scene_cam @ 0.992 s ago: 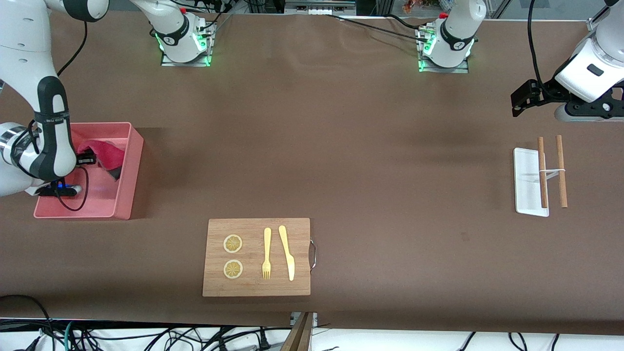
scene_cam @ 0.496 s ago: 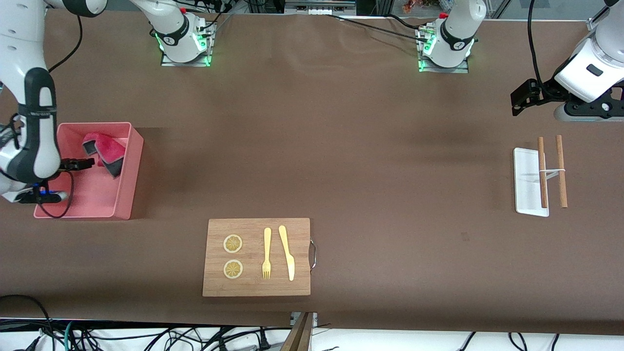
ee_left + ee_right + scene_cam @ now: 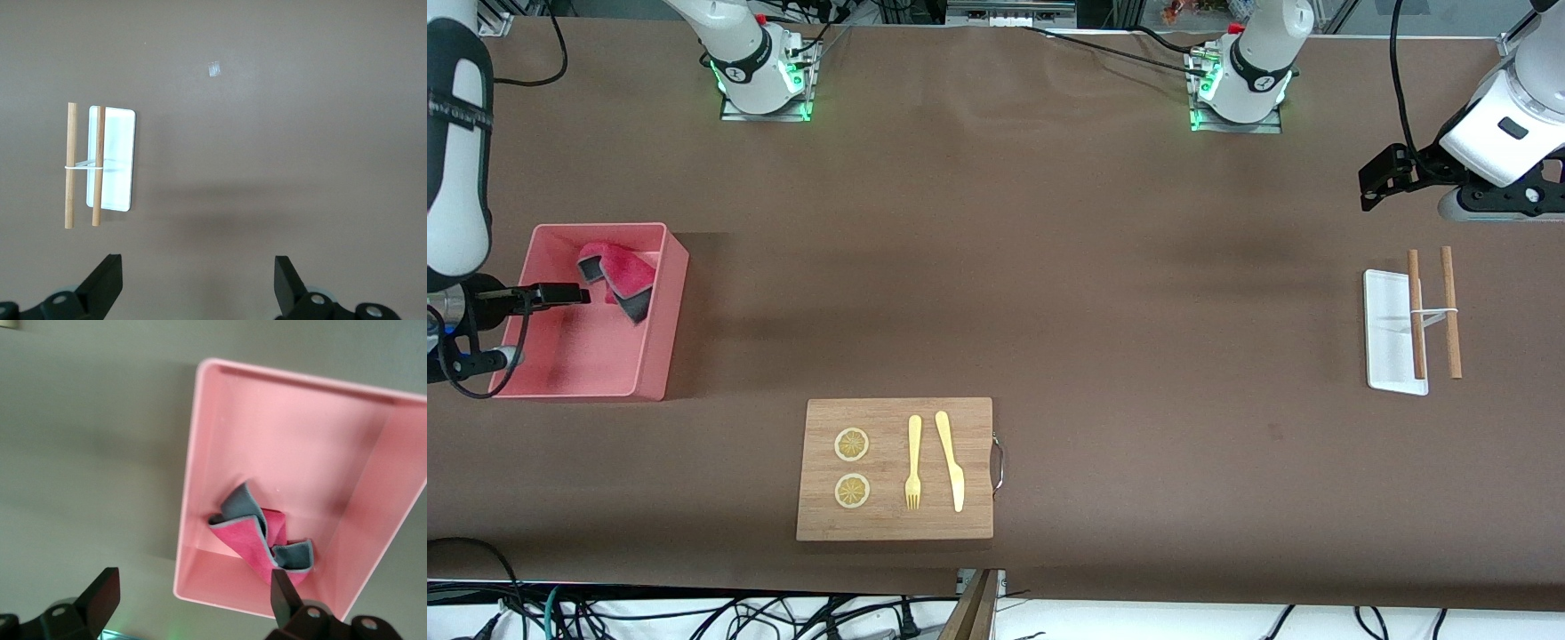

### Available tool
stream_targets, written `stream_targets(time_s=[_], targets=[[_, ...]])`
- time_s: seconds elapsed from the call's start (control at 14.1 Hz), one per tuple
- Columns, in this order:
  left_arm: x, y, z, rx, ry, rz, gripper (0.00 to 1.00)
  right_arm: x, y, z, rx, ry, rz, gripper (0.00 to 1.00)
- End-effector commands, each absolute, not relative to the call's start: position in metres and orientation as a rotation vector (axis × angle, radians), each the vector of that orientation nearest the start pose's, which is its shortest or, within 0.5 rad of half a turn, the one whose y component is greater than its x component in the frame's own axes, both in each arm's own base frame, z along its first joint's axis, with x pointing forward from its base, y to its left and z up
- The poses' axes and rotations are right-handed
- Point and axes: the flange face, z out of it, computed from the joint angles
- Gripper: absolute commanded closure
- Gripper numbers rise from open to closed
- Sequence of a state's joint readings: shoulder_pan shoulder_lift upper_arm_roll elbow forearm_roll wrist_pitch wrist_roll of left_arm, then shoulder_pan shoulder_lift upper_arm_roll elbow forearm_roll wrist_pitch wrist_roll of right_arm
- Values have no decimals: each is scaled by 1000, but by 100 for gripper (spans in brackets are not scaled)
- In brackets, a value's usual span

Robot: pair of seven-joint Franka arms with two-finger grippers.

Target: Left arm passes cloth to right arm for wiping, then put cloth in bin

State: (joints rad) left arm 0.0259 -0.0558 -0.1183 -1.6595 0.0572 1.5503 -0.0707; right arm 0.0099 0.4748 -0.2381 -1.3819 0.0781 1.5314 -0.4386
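Note:
The cloth [image 3: 618,274] lies crumpled in the bin [image 3: 665,313], pink side and grey reverse both showing, in the corner farthest from the front camera. The bin stands at the right arm's end of the table. My right gripper [image 3: 560,294] is open and empty, up over the bin's outer edge and clear of the cloth. The right wrist view shows the cloth [image 3: 257,543] in the bin [image 3: 293,420] below the open gripper [image 3: 193,600]. My left gripper [image 3: 1383,182] waits open and empty above the table at the left arm's end, and in its wrist view the gripper [image 3: 198,283] holds nothing.
A wooden board [image 3: 895,468] with two lemon slices, a fork and a knife lies near the front edge. A small white tray [image 3: 1387,333] with two wooden sticks [image 3: 1450,311] tied by a band lies near the left gripper; the tray also shows in the left wrist view [image 3: 115,160].
My right gripper has let go of the cloth, risen and drawn back toward the table's end. The cloth has settled in the bin. The left arm has not moved.

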Motion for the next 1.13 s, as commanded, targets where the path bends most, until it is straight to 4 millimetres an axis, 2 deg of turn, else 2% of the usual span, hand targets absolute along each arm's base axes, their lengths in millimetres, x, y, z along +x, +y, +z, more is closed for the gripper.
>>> stream_targets(time_s=[0.0, 0.07, 0.28, 0.35, 0.43, 0.5, 0.57, 0.64, 0.78, 0.92, 1.06], targets=[[530, -43, 613, -3093, 56, 89, 0, 642, -86, 475, -3051, -438, 408, 0], [530, -43, 613, -3094, 56, 89, 0, 639, -75, 495, -3062, -476, 365, 0], [530, -44, 613, -3094, 59, 89, 0, 625, -73, 553, -3094, -493, 180, 0], [530, -43, 612, -3094, 54, 91, 0, 620, -67, 574, -3107, -514, 100, 0], [530, -43, 613, -3092, 56, 91, 0, 612, -66, 584, -3111, -519, 79, 0], [530, -43, 613, -3093, 54, 88, 0, 605, -79, 585, -3136, -491, 65, 0], [531, -42, 614, -3094, 51, 86, 0, 604, -83, 588, -3163, -505, 26, 0], [530, -43, 614, -3094, 54, 86, 0, 596, -76, 598, -3161, -510, 22, 0], [530, -43, 614, -3094, 54, 86, 0, 577, -67, 606, -3152, -453, 80, 0], [530, -43, 614, -3094, 54, 86, 0, 564, -55, 608, -3166, -237, 140, 0], [530, -43, 614, -3094, 54, 86, 0, 556, -30, 614, -3169, -122, 190, 0]])
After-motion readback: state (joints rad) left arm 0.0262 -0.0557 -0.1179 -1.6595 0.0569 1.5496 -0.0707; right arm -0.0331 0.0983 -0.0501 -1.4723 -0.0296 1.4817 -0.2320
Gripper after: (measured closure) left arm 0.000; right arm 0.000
